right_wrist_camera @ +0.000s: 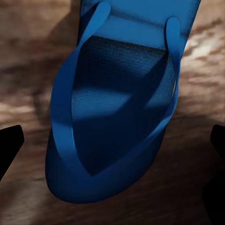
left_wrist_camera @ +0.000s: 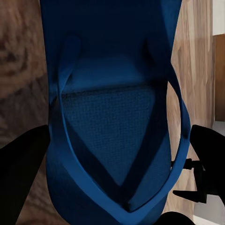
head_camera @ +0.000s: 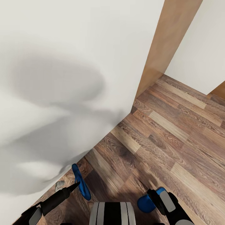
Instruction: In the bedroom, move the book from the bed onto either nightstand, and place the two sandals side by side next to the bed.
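One bright blue sandal (head_camera: 82,184) stands on edge above the wood floor beside the bed's pale mattress (head_camera: 62,78). My left gripper (head_camera: 74,187) is shut on it. In the left wrist view this sandal (left_wrist_camera: 112,122) spans the space between the dark fingers (left_wrist_camera: 208,159). The other sandal (head_camera: 146,203) lies flat on the floor at the lower right, partly covered by my right gripper (head_camera: 157,198). That gripper (right_wrist_camera: 112,150) is open, its fingers set wide on either side of the sandal (right_wrist_camera: 117,117) without touching it. The book and the nightstand are out of view.
A brown wooden upright panel (head_camera: 168,40) rises at the mattress's far corner, with a white wall (head_camera: 200,47) behind it. The wood-plank floor (head_camera: 175,134) stretches to the right of the bed. My shadow falls across the mattress.
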You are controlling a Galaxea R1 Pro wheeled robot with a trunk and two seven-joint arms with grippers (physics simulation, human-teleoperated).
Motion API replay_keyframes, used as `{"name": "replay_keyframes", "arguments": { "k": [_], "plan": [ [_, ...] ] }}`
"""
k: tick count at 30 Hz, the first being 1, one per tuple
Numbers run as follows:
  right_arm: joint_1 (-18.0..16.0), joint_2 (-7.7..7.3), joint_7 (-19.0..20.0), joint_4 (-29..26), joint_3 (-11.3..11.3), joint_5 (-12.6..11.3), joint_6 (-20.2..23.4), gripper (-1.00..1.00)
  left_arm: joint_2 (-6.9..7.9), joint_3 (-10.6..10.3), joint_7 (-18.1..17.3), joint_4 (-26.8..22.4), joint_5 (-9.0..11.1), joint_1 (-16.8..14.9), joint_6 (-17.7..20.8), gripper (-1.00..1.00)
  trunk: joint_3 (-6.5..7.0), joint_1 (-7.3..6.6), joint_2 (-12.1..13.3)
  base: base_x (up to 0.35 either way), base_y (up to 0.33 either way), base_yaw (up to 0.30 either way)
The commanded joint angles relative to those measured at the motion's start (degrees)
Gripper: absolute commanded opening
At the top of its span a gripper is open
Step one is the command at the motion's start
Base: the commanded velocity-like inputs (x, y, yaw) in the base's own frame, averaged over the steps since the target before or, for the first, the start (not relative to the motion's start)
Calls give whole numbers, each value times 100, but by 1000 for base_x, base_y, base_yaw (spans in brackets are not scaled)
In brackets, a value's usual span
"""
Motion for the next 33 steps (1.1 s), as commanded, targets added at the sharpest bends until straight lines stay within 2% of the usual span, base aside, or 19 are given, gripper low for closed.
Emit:
{"name": "replay_keyframes", "arguments": {
  "k": [1, 6, 9, 27, 33],
  "plan": [
    [-1, 5, -39, -14, -21, -53, 16, 100, -2, 12, -25, 2, 16, -2, 55, -100, -3, -1, -1, 0, 0, 0],
    [-2, 5, -39, -14, -21, -53, 15, 100, 3, 12, -25, 2, 16, -2, 61, -100, -3, -1, -1, 0, 0, 0],
    [-1, 5, -39, -14, -21, -53, 15, 100, 1, 12, -22, 2, 16, -2, 63, -100, -70, 7, -5, 0, 0, 0],
    [-2, 5, -39, -14, -21, -53, 13, 100, 2, 12, -25, 2, 16, -2, 55, -100, -70, 7, -5, 1, 0, 0],
    [0, 5, -39, -14, -21, -53, 15, 100, -1, 12, -25, 2, 16, -2, 55, -100, -70, 7, -5, 124, 0, 0]
  ]
}}
